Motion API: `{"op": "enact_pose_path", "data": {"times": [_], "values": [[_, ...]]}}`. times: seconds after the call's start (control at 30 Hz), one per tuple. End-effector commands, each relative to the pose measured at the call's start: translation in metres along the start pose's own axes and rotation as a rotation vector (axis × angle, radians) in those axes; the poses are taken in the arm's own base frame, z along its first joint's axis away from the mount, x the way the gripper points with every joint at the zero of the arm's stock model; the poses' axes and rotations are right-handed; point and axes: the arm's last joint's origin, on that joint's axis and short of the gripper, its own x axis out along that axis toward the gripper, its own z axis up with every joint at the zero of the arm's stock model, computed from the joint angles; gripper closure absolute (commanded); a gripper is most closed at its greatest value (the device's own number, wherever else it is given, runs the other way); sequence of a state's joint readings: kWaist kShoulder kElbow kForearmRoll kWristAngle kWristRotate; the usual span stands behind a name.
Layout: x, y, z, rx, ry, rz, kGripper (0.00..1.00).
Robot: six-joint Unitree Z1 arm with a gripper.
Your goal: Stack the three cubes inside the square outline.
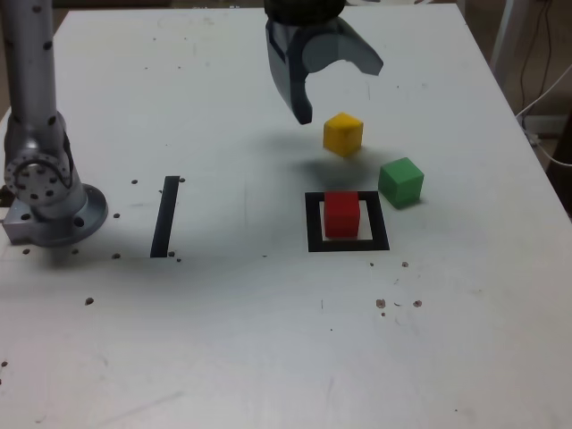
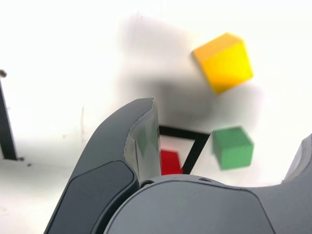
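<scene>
Red cube (image 1: 340, 214) sits inside the black outline (image 1: 314, 223); yellow cube (image 1: 343, 133) and green cube (image 1: 400, 180) lie outside. Gripper (image 1: 338, 89) hangs spread, empty.

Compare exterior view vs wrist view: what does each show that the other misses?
Exterior only: the arm's base, the whole square outline and the full table.

Wrist only: a close look at the inner face of one gripper finger.

Both: the open gripper, yellow cube, green cube, red cube inside the outline, and the black strip.
</scene>
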State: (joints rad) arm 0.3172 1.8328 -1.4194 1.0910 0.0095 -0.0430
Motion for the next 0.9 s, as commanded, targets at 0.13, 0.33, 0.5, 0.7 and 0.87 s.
{"op": "enact_pose_path", "data": {"times": [0.13,0.33,0.5,0.7,0.87], "values": [[0.012,0.014,0.016,-0.049,0.002,0.005,0.01],[0.031,0.025,0.028,-0.085,0.036,0.010,0.01],[0.043,0.028,0.036,-0.091,0.060,0.011,0.02],[0.058,0.027,0.042,-0.092,0.091,-0.003,0.04],[0.071,0.026,0.052,-0.092,0.092,-0.021,0.06]]}}
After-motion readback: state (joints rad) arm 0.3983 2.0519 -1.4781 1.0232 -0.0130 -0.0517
